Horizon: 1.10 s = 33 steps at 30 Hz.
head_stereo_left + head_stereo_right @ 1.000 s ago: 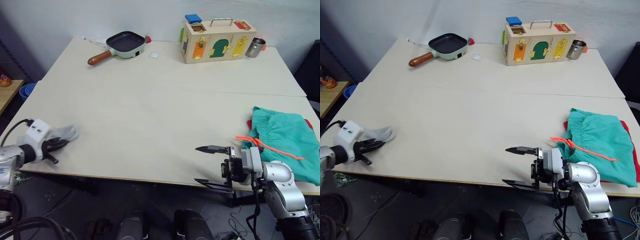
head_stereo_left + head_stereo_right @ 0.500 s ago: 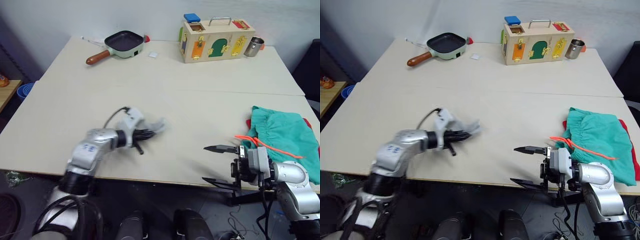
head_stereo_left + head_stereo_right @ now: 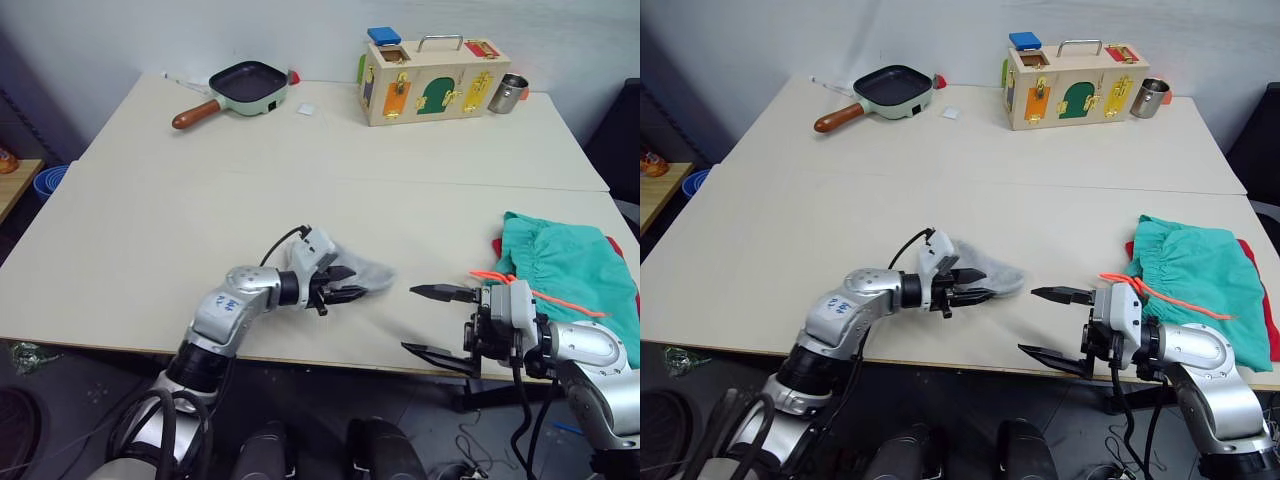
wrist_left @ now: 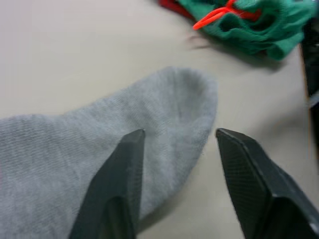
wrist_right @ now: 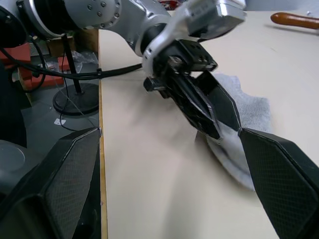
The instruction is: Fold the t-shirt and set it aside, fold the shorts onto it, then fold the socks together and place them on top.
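Observation:
A light grey sock (image 3: 368,271) lies flat on the table's front middle. My left gripper (image 3: 349,284) is at its near end with the fingers apart; in the left wrist view one finger (image 4: 124,169) rests over the sock (image 4: 89,144) and the other stands beside it on bare table. My right gripper (image 3: 410,318) hangs open just right of the sock, over the front edge. The teal shorts (image 3: 570,285) with an orange drawstring (image 3: 520,290) lie at the right on the red t-shirt (image 3: 1267,318), of which only edges show.
At the back stand a frying pan (image 3: 250,85), a wooden latch box (image 3: 435,80) and a metal cup (image 3: 511,93). A small white item (image 3: 308,109) lies near the pan. A blue bin (image 3: 50,180) sits beyond the left edge.
My left arm has swung the sock from the table's left front edge to the front middle, and its fingers have come apart. The right gripper stays open, almost in place.

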### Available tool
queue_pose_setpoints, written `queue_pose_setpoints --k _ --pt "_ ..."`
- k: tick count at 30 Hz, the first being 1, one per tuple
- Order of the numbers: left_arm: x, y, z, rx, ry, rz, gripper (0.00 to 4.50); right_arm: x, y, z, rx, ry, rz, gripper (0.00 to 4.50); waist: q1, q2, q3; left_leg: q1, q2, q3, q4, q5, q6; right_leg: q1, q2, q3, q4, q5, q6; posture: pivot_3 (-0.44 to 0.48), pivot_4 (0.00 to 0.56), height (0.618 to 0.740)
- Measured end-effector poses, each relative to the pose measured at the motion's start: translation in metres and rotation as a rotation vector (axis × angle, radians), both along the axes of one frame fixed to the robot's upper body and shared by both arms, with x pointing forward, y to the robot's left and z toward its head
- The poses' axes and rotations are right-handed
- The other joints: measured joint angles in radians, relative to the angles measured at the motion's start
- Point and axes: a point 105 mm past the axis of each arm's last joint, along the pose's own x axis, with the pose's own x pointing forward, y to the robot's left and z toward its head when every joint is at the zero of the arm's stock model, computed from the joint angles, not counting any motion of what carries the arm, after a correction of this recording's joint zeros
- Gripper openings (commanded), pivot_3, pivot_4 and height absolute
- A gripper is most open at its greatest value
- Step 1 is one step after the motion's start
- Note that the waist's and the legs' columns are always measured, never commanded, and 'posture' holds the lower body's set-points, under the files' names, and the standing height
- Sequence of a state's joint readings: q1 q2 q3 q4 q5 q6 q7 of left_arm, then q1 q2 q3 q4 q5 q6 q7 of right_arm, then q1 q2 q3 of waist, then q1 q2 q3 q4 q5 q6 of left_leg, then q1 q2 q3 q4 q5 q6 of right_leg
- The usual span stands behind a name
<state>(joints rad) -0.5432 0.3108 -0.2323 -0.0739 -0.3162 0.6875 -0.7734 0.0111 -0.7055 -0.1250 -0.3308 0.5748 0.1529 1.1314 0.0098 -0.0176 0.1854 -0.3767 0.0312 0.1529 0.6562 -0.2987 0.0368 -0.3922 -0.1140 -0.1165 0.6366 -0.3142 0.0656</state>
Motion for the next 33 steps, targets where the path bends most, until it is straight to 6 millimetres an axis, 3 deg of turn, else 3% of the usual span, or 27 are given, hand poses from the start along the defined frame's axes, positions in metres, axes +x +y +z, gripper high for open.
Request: queue_pose_setpoints --k 6,9,13,19,22,25,28,33 --pt "0.000 0.043 0.026 0.003 -0.129 -0.032 2.93 0.015 0.006 0.001 -0.034 0.061 -0.114 4.50 -0.008 0.000 0.000 0.000 0.000 0.000 -0.001 0.000 -0.001 -0.001 0.000 0.000 0.000 0.000 -0.001 0.000 0.150 0.740" --pt "0.018 0.080 0.035 0.066 -0.243 0.024 2.93 0.022 0.015 -0.001 -0.087 0.050 -0.132 4.50 -0.010 0.000 0.000 0.000 0.000 -0.001 -0.002 0.000 -0.001 -0.001 0.000 -0.001 0.000 -0.001 -0.001 0.000 0.150 0.740" --pt "0.040 0.122 0.029 0.218 -0.349 0.032 2.93 0.031 0.036 -0.007 -0.195 -0.071 -0.114 4.50 -0.011 0.000 0.000 -0.002 0.000 0.000 -0.002 0.000 -0.001 -0.003 0.000 -0.002 -0.001 -0.001 -0.001 0.000 0.150 0.740" --pt "0.045 0.125 0.008 0.356 -0.402 -0.140 2.93 0.051 0.054 -0.015 -0.290 -0.225 -0.139 4.50 -0.008 0.000 0.000 -0.026 -0.001 -0.002 0.012 0.001 0.002 -0.020 0.000 -0.006 0.008 0.001 0.001 0.000 0.150 0.740" --pt "0.051 0.120 0.006 0.392 -0.442 -0.182 2.93 0.058 0.055 -0.025 -0.359 -0.247 -0.138 4.50 -0.010 0.000 0.000 -0.029 -0.002 -0.002 0.014 0.001 0.005 -0.021 0.001 -0.008 0.008 0.002 0.004 0.000 0.150 0.740" --pt "0.059 0.112 0.001 0.419 -0.474 -0.195 2.95 0.064 0.056 -0.031 -0.398 -0.263 -0.148 3.91 -0.010 0.000 0.000 -0.029 -0.002 -0.002 0.017 0.001 0.005 -0.020 0.000 -0.011 0.007 0.003 0.005 0.000 0.150 0.740" --pt "0.067 0.098 0.003 0.398 -0.529 -0.194 2.95 0.065 0.057 -0.038 -0.444 -0.283 -0.138 2.84 -0.011 -0.001 0.001 -0.029 -0.002 -0.003 0.019 0.000 0.007 -0.020 0.000 -0.011 0.007 0.003 0.005 0.000 0.150 0.740" --pt "0.072 0.103 0.008 0.392 -0.594 -0.150 2.95 0.069 0.055 -0.043 -0.464 -0.288 -0.157 1.08 -0.017 -0.001 0.001 -0.029 0.000 -0.003 0.019 0.000 0.006 -0.020 0.000 -0.011 0.009 0.003 0.005 0.000 0.150 0.740"
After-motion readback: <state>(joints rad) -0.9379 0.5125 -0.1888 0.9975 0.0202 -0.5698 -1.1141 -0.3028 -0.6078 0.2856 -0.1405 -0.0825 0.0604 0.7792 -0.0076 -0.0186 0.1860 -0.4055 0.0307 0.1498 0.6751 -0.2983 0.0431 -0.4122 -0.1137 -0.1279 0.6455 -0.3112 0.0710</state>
